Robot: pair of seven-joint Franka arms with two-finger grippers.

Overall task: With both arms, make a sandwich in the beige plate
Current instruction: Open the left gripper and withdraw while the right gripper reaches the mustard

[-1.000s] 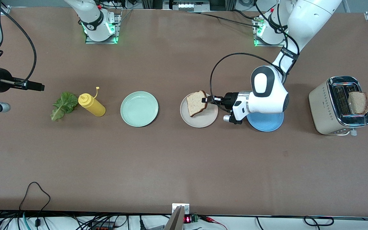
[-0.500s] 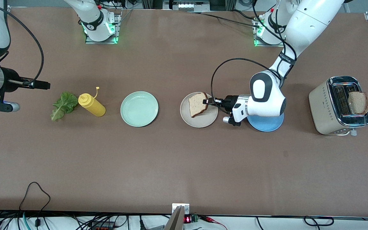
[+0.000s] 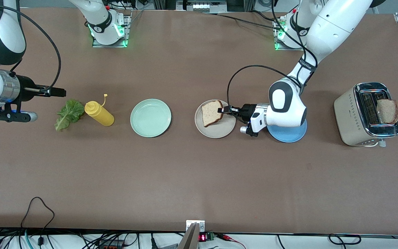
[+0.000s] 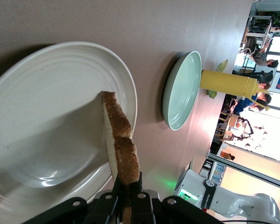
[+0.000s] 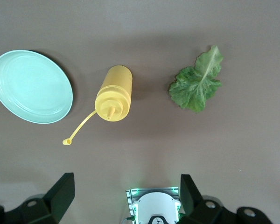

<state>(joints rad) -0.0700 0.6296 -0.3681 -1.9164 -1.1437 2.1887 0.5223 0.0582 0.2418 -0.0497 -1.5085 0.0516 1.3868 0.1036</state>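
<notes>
A slice of toasted bread point(image 3: 211, 113) is held on edge, low over the beige plate point(image 3: 219, 133). My left gripper point(image 3: 224, 110) is shut on its crust. In the left wrist view the slice point(image 4: 121, 144) stands tilted above the plate point(image 4: 46, 140), and whether its lower corner touches is unclear; the left gripper point(image 4: 129, 196) pinches its near end. A green lettuce leaf point(image 3: 69, 113) lies on the table at the right arm's end. My right gripper point(image 3: 59, 92) hangs open and empty over the table beside it. The right wrist view shows the lettuce point(image 5: 196, 84) and the right gripper point(image 5: 126, 182).
A yellow squeeze bottle point(image 3: 98, 113) lies next to the lettuce, with a mint-green plate point(image 3: 150, 118) between it and the beige plate. A blue plate point(image 3: 287, 134) sits under the left wrist. A toaster point(image 3: 354, 117) at the left arm's end holds another bread slice point(image 3: 388, 111).
The left gripper has lowered the bread slice closer to the beige plate. The right arm has moved in toward the lettuce. Both grippers kept their state.
</notes>
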